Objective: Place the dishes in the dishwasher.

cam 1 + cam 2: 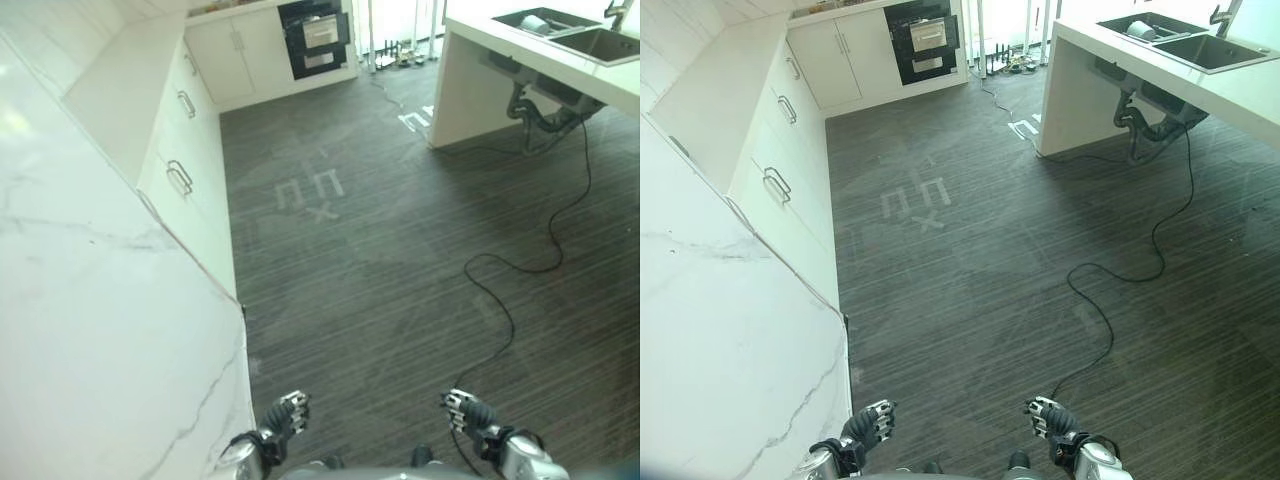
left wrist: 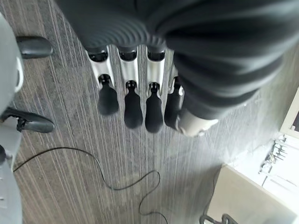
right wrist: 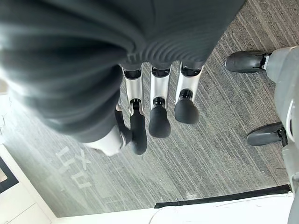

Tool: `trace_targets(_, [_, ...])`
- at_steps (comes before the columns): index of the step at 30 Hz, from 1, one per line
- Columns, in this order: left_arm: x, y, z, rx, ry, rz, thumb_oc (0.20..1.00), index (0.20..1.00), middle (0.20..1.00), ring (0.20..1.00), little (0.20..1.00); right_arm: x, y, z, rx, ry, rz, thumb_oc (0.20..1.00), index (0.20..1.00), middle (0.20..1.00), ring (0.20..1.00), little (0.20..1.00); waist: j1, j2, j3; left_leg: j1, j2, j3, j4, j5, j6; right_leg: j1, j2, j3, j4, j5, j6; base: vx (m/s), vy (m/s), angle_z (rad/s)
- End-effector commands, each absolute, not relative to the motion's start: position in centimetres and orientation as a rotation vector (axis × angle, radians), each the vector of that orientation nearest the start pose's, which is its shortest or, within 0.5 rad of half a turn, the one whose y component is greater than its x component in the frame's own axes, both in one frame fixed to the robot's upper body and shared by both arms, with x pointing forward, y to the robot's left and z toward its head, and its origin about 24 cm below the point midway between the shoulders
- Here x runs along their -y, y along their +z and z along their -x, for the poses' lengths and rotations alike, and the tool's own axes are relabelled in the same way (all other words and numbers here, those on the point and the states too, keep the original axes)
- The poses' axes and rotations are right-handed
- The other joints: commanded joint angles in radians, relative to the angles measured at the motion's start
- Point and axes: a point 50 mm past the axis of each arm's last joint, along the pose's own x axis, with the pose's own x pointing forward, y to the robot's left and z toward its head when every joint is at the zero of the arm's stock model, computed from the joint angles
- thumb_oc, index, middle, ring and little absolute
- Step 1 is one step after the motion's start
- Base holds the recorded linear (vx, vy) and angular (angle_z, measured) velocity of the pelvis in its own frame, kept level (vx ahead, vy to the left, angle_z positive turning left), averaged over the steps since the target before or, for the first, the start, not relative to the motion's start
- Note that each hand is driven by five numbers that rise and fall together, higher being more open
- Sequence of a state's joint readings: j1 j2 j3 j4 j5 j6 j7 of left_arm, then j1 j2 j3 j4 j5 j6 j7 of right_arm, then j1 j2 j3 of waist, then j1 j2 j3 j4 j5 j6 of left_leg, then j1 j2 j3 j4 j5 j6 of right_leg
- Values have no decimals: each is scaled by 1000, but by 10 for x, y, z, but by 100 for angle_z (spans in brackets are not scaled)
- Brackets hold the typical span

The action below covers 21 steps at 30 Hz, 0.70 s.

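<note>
Low down, left hand (image 1: 285,415) and right hand (image 1: 462,410) empty, fingers relaxed, above floor (image 1: 400,270).

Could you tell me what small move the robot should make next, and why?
Probably walk forward across the floor toward the sink on the far counter. Both the left hand and the right hand hang mostly closed and empty, and something that may be a dish lies in the sink.

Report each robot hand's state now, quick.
Left robot hand: mostly closed, fingers curled and relaxed, holding nothing, hanging above the floor.
Right robot hand: mostly closed, fingers curled, holding nothing.
</note>
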State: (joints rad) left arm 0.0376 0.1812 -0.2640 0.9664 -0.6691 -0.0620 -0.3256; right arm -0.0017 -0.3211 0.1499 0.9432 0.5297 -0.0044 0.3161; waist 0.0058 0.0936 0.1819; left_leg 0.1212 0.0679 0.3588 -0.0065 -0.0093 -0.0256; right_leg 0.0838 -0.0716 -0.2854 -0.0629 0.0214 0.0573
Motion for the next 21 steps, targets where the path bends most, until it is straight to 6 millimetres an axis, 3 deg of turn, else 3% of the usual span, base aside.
trace_targets(1, [-167,-133,-161,-797,-73,481,1000,1000,1000,1000,1000,228,-114,-185,-815,81,-226,1000,1000,1000,1000,1000,0,-79,41,-62,5,-98,182,-135,-50,32,-49,-29,24,-97,14,-23,-81,-3])
trace_targets(2, [-168,-133,-161,-795,-71,477,1000,1000,1000,1000,1000,229,-113,-186,-814,81,-222,1000,1000,1000,1000,1000,1,-84,44,-76,3,-95,219,-147,-46,28,-54,-29,28,-96,11,-43,-121,-15])
trace_targets(3, [-170,-131,-165,-790,-66,449,1000,1000,1000,1000,1000,232,-110,-189,-808,74,-207,1000,1000,1000,1000,1000,4,-96,56,-142,12,-89,364,-169,-40,18,-65,-31,42,-95,-5,20,-150,-26])
trace_targets(4, [-173,-132,-166,-798,-59,396,1000,1000,1000,1000,1000,235,-110,-190,-810,57,-199,1000,1000,1000,1000,1000,7,-91,74,-187,39,-103,481,-181,-51,34,-52,-23,49,-114,-17,61,-146,-6])
trace_targets(5, [-176,-132,-164,-808,-58,357,1000,1000,1000,1000,1000,236,-110,-190,-814,48,-200,1000,1000,1000,1000,1000,12,-89,83,-220,38,-113,517,-172,-51,40,-46,-18,52,-120,-22,224,-12,8])
trace_targets(6, [-178,-136,-158,-837,-59,297,1000,1000,1000,1000,1000,238,-112,-188,-826,49,-201,1000,1000,1000,1000,1000,20,-79,90,-234,22,-115,453,-156,-48,53,-37,-7,55,-133,-18,238,141,21])
trace_targets(7, [-180,-139,-153,-862,-42,282,1000,1000,1000,1000,1000,238,-113,-187,-839,60,-189,1000,1000,1000,1000,1000,26,-73,92,-234,6,-115,324,-98,-42,46,-34,-3,56,-126,-13,332,260,-5])
trace_targets(8, [-182,-142,-149,-884,-23,281,1000,1000,1000,1000,1000,238,-114,-186,-850,63,-179,1000,1000,1000,1000,1000,32,-59,95,-232,17,-128,200,-34,-58,59,-21,8,51,-136,-7,275,258,-25])
trace_targets(9, [-182,-143,-147,-895,-11,283,1000,1000,1000,1000,1000,238,-115,-185,-857,61,-176,1000,1000,1000,1000,1000,35,-51,97,-236,33,-134,144,9,-70,67,-14,13,50,-143,-7,529,364,-42])
trace_targets(10, [-183,-147,-141,-922,10,284,1000,1000,1000,1000,1000,239,-118,-179,-871,48,-177,1000,1000,1000,1000,1000,40,-38,96,-270,107,-111,46,108,-107,99,-10,13,58,-183,-9,461,310,-40])
trace_targets(13, [-186,-148,-139,-932,22,290,1000,1000,1000,1000,1000,238,-120,-176,-866,47,-177,1000,1000,1000,1000,1000,33,-40,93,-261,138,-24,46,113,-108,113,-30,-31,79,-206,-3,299,261,-12])
trace_targets(15, [-186,-149,-137,-932,25,292,1000,1000,1000,1000,1000,235,-120,-176,-863,40,-175,1000,1000,1000,1000,1000,42,-43,90,-261,131,-26,56,99,-100,118,-43,-36,106,-224,1,319,325,-9])
trace_targets(16, [-189,-149,-134,-916,39,292,1000,1000,1000,1000,1000,230,-121,-177,-849,42,-190,1000,1000,1000,1000,1000,68,-54,78,-256,95,-57,69,59,-73,151,-58,-20,147,-270,9,359,353,-11])
trace_targets(20, [-196,-145,-138,-893,-8,238,1000,1000,1000,1000,1000,225,-119,-181,-799,33,-213,1000,1000,1000,1000,1000,86,-67,56,-237,44,-65,67,19,-30,171,-76,-29,242,-323,15,303,278,-12])
trace_targets(21, [-198,-142,-145,-883,-39,207,1000,1000,1000,1000,1000,223,-115,-187,-753,5,-253,1000,1000,1000,1000,1000,80,-72,51,-202,-1,-75,48,-2,11,140,-101,-22,406,-300,34,298,363,-2])
